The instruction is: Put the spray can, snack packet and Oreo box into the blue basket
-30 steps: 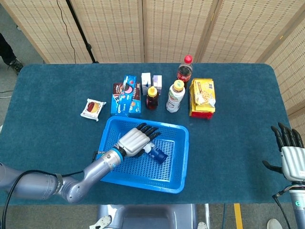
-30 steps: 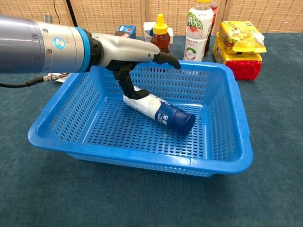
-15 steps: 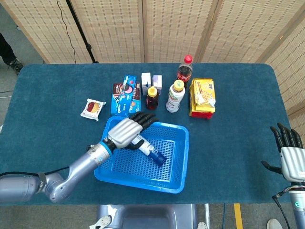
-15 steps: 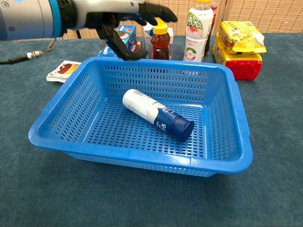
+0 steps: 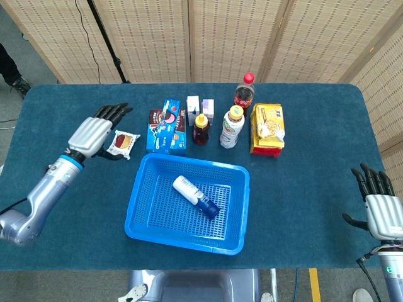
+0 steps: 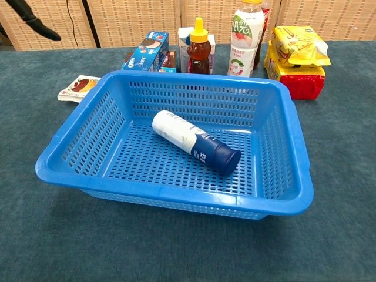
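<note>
The spray can [image 5: 196, 196] lies on its side inside the blue basket [image 5: 234, 242], white body toward the far left, dark blue cap toward the near right; the chest view shows it resting on the mesh floor, apart from every wall. Nothing else is in the basket. At the near right edge of the table the right hand [image 5: 380, 209] is raised with its fingers straight and spread, holding nothing. Beyond the basket's left corner lies the snack packet [image 5: 123, 144], flat on the blue cloth. The left hand [image 5: 94, 134] hovers just left of it, fingers extended and slightly apart, empty; its fingertips do not touch the packet. Just past the basket's far rim lies the Oreo box [image 5: 167, 126], blue, with a darker box [image 5: 155, 119] beside it. Farther right stand a honey bottle [image 5: 201, 129], a white drink bottle [image 5: 232, 127], a cola bottle [image 5: 244, 92] and yellow packets stacked on a red pack [image 5: 267, 129]. Two small white cartons [image 5: 199, 106] stand behind the honey bottle.
</note>
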`<state>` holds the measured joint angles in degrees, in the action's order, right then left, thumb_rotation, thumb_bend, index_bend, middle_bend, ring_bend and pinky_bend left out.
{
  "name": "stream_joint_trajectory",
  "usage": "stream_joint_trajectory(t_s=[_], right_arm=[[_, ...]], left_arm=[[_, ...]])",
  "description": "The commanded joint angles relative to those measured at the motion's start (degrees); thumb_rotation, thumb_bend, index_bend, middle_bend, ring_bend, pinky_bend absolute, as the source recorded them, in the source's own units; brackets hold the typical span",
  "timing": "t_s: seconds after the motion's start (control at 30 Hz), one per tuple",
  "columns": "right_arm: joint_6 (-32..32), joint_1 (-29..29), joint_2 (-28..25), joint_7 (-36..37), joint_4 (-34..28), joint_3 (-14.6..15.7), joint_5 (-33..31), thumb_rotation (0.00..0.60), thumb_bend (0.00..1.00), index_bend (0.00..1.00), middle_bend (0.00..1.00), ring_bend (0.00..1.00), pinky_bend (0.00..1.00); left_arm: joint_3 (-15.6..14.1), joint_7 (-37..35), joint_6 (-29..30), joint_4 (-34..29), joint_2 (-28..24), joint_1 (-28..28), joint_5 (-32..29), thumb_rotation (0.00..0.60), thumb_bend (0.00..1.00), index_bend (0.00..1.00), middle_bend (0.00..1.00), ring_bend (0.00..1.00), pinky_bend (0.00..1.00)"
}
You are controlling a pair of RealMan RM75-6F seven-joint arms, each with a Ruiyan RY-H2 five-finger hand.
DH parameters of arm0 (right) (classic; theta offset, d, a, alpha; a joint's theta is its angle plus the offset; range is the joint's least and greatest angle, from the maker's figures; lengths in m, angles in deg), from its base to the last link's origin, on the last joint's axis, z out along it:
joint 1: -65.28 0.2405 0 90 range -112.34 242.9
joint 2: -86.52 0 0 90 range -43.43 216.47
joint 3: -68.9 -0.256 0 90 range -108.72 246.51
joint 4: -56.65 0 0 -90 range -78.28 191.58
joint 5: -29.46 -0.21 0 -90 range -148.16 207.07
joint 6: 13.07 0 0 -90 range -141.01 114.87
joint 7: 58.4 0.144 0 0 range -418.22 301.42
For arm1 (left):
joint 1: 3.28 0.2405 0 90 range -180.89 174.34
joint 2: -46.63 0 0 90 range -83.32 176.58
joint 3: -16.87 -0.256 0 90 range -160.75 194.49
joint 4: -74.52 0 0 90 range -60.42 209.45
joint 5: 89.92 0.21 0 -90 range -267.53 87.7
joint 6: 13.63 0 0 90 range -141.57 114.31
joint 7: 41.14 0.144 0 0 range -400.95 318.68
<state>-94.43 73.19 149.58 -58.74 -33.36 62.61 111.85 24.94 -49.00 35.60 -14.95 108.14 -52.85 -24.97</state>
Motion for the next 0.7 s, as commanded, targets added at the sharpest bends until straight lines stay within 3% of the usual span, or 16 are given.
stream_joint_trajectory(t_s=[0.03,0.3,0.5,0.7], right_arm=[[0.28,0.07,0.12,0.72,0.88,0.18,0.15,0.600,0.00,0.00,0.00,0.00,0.00],[0.47,0.18,0.49,1.56,2.26,0.09,-0.06,0.600,0.00,0.00,0.00,0.00,0.00],[0.60,0.22,0.53,1.56,2.43,-0.06,-0.48,0.600,0.00,0.00,0.00,0.00,0.00],[0.39,0.22,0.41,1.15,1.76,-0.50,-1.07,0.600,0.00,0.00,0.00,0.00,0.00]], left_arm=[[-1.94,-1.13,-4.11,7.58,2.91,1.23,0.21,0.600,0.06,0.00,0.00,0.00,0.00],[-3.60,0.62,-14.50,22.03,12.75,-1.18,-2.01,0.600,0.06,0.00,0.00,0.00,0.00],[-2.20,1.11,-18.11,30.34,20.01,-3.50,-2.68,0.600,0.06,0.00,0.00,0.00,0.00],[-0.53,3.15,-20.20,35.49,23.79,-5.64,-4.51,0.600,0.06,0.00,0.00,0.00,0.00]])
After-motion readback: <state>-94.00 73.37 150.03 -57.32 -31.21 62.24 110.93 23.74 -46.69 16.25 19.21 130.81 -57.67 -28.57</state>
